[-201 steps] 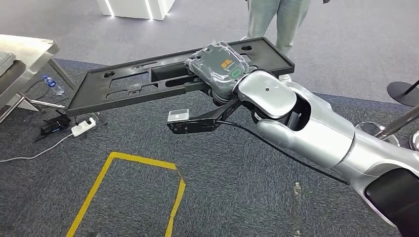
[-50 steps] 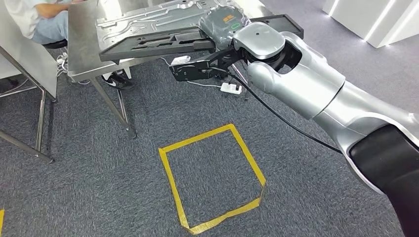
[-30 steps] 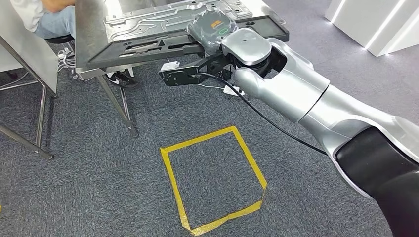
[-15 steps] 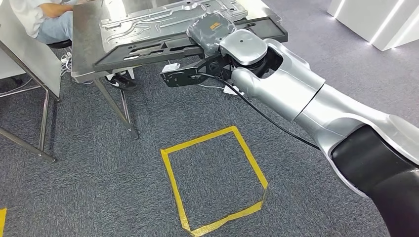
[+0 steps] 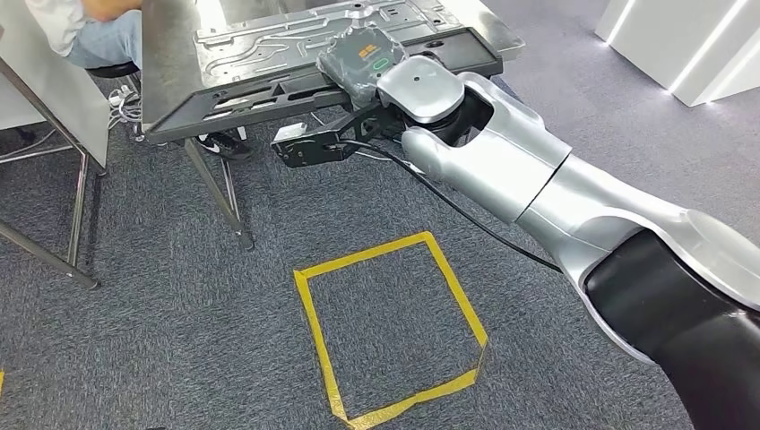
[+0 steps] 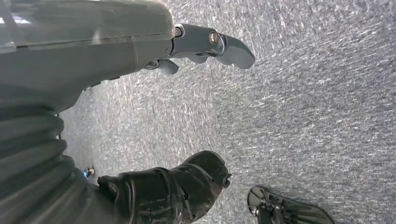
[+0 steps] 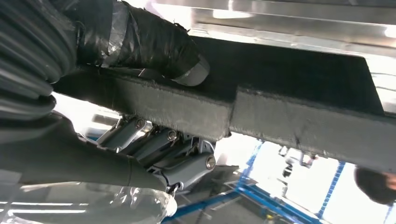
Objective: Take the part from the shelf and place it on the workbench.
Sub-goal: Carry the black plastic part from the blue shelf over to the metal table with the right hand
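My right hand [image 5: 366, 64] grips a long flat black part [image 5: 269, 85] near its middle and holds it level. In the head view the part hangs just over the near edge of the steel workbench [image 5: 170, 63]. On the bench lies a grey pressed metal panel [image 5: 296, 31]. The right wrist view shows my taped thumb [image 7: 154, 37] on one face of the black part [image 7: 299, 93] and my fingers [image 7: 163, 149] under the other. My left hand [image 6: 205, 44] hangs over grey carpet, fingers apart, holding nothing.
A yellow tape square [image 5: 390, 327] marks the carpet in front of me. A seated person [image 5: 81, 27] is at the bench's far left. Bench legs [image 5: 220, 193] and a second metal frame [image 5: 45, 206] stand to the left. White lit panels [image 5: 690, 45] are at the back right.
The whole view has shifted as I moved closer to the bench. The black part, still in my right hand, now reaches further over the bench's near edge.
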Motion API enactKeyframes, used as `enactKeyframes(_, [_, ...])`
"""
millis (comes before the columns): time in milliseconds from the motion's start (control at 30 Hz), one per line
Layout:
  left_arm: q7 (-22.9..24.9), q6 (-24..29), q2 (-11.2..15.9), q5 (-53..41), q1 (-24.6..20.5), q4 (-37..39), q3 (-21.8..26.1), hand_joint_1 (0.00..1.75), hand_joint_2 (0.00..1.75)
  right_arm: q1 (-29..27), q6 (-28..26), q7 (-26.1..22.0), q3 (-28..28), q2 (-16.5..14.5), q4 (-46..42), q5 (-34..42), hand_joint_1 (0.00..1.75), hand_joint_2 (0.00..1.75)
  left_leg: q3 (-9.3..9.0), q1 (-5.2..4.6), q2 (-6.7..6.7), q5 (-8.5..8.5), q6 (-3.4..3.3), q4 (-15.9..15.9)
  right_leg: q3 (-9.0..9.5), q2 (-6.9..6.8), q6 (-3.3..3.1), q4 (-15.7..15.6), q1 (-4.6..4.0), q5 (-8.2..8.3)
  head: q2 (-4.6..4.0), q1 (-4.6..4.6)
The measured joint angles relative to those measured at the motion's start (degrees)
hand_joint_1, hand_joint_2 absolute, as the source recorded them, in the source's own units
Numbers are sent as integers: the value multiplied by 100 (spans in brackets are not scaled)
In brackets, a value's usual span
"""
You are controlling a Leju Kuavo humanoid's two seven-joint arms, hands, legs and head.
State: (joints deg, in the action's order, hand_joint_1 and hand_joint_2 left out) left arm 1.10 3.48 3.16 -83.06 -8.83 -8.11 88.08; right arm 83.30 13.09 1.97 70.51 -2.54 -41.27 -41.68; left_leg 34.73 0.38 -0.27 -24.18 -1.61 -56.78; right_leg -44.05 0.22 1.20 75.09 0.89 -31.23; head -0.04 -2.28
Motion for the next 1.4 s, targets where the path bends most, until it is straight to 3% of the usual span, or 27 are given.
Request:
enactKeyframes(33, [-1, -4, -1, 1, 3, 0, 0, 0, 175, -3, 1, -9, 1, -20, 19, -3, 175, 175, -1, 1, -9, -20, 7, -25, 33, -1, -2, -112, 6, 127, 0, 2])
enactKeyframes(100, [1, -8, -4, 1, 12, 0, 0, 0, 175, 12, 1, -16, 1, -51, 57, -15, 175, 175, 7, 5, -33, -81, 44, -106, 343, -5, -26, -804, 15, 488, -1, 2])
enactKeyframes(167, [15, 0, -6, -2, 15, 0, 0, 0, 175, 31, 0, -26, 1, -92, 85, -27, 175, 175, 50, -14, -49, -151, 107, -212, 607, -2, -59, -1351, 7, 650, 0, -7])
enactKeyframes(233, [33, 11, -8, -9, 15, 0, 0, 0, 175, 31, 0, -35, 2, -126, 109, -33, 175, 175, 76, -22, -51, -183, 166, -248, 653, 14, -96, -1441, -17, 632, 1, -14])
enactKeyframes(333, [42, 23, -13, -18, 22, 0, 0, 0, 175, 31, -1, -36, 3, -144, 148, -49, 175, 175, 110, 0, -32, -279, 251, -348, 699, 24, -181, -1498, 16, 647, 1, -27])
enactKeyframes(367, [42, 29, -12, -22, 23, 0, -1, 0, 175, 34, -2, -34, 3, -156, 161, -58, 175, 175, 205, 6, -22, -390, 284, -552, 724, 23, -204, -1521, 34, 650, 1, -39])
enactKeyframes(433, [43, 37, -9, -28, 23, 0, -2, 0, 175, 28, -2, -34, 3, -182, 184, -70, 175, 175, 564, 26, -9, -677, 349, -1245, 756, 27, -233, -1534, 36, 633, 0, -68])
enactKeyframes(500, [43, 38, -13, -33, 25, 0, -2, 0, 175, -2, -2, -41, 3, -201, 203, -73, 175, 175, 873, 42, -6, -752, 379, -1733, 791, 33, -242, -1535, 31, 598, -1, -73])
enactKeyframes(533, [43, 38, -16, -35, 28, 0, -2, 0, 175, -18, -2, -45, 4, -210, 212, -73, 175, 175, 889, 44, -5, -631, 376, -1680, 819, 36, -238, -1534, 27, 577, -1, -72])
enactKeyframes(567, [43, 38, -19, -38, 31, 0, -2, 0, 175, -25, -2, -48, 4, -220, 219, -73, 175, 175, 794, 43, -5, -417, 361, -1409, 855, 38, -231, -1534, 23, 553, -1, -72])
enactKeyframes(600, [43, 39, -19, -42, 32, 0, -2, 0, 175, -24, -2, -49, 5, -229, 225, -74, 175, 175, 627, 36, -5, -181, 333, -993, 894, 39, -222, -1537, 21, 526, -1, -71])
enactKeyframes(667, [43, 40, -12, -54, 29, 0, -2, 0, 175, -7, -2, -49, 5, -241, 235, -74, 175, 175, 304, -7, -8, 72, 256, -330, 941, 40, -186, -1556, 9, 491, 0, -71])
enactKeyframes(767, [43, 42, -4, -64, 26, 0, -2, 0, 175, -5, 0, -49, 5, -252, 251, -74, 175, 175, 185, -59, -11, 49, 160, -112, 960, 43, -102, -1612, 9, 484, 1, -69])
enactKeyframes(833, [43, 42, -4, -67, 35, 0, -2, 0, 175, -4, -1, -49, 5, -257, 265, -74, 175, 175, 115, -31, 2, 55, 99, -36, 934, 30, -51, -1531, 0, 414, 1, -60])
enactKeyframes(900, [43, 42, -6, -68, 36, 0, -2, 0, 175, 7, -1, -49, 5, -258, 277, -74, 175, 175, 32, -4, 15, 47, 34, 26, 679, 17, -31, -1018, -15, 184, 0, -33])
enactKeyframes(967, [43, 42, -7, -68, 28, 0, -2, 0, 175, -6, 0, -51, 7, -259, 288, -75, 175, 175, -1, -8, 18, 1, -5, 10, 239, 17, -19, -271, -20, -51, -1, -17])
enactKeyframes(1000, [43, 42, -8, -68, 25, 0, -2, 0, 175, -20, 1, -57, 10, -260, 294, -75, 175, 175, -14, -9, 16, -29, -11, -7, 73, 15, -11, -51, -18, -61, 0, -16])
enactKeyframes(1033, [42, 42, -9, -68, 25, 0, -3, 0, 175, -31, 2, -66, 18, -260, 301, -82, 175, 175, -28, -8, 10, -63, -8, -31, 4, 12, -7, -35, -13, 36, 0, -16])
enactKeyframes(1067, [41, 40, -10, -70, 27, 0, -3, 0, 175, -35, 2, -76, 29, -261, 307, -98, 175, 175, -47, -3, 0, -105, 1, -65, 53, 9, -10, -252, -7, 235, 0, -14])
enactKeyframes(1100, [38, 38, -12, -72, 31, 0, -4, 0, 175, -30, 3, -86, 43, -266, 314, -120, 175, 175, -66, 1, -12, -153, 18, -105, 191, 4, -19, -627, -1, 478, 0, -13])
enactKeyframes(1167, [29, 31, -15, -77, 34, 0, -4, 0, 175, -7, 1, -108, 72, -301, 330, -178, 175, 175, -63, -13, -32, -250, 77, -201, 476, 4, -49, -1266, -6, 746, 0, -18])
enactKeyframes(1267, [21, 14, -19, -84, 28, 0, -5, 0, 175, 8, -2, -167, 113, -410, 367, -233, 175, 175, -48, -18, -34, -305, 169, -235, 556, 34, -116, -1440, -35, 732, 1, -31])
enactKeyframes(1333, [21, -1, -27, -87, 29, 0, -6, 0, 175, 22, -6, -185, 130, -485, 402, -250, 175, 175, -34, -5, -21, -359, 232, -276, 597, 44, -173, -1487, -10, 725, 1, -36])
enactKeyframes(1400, [21, -9, -31, -87, 21, 0, -7, 0, 175, 50, -12, -198, 133, -572, 435, -256, 175, 175, 163, 10, -9, -551, 302, -677, 661, 47, -224, -1534, 21, 711, 0, -60])
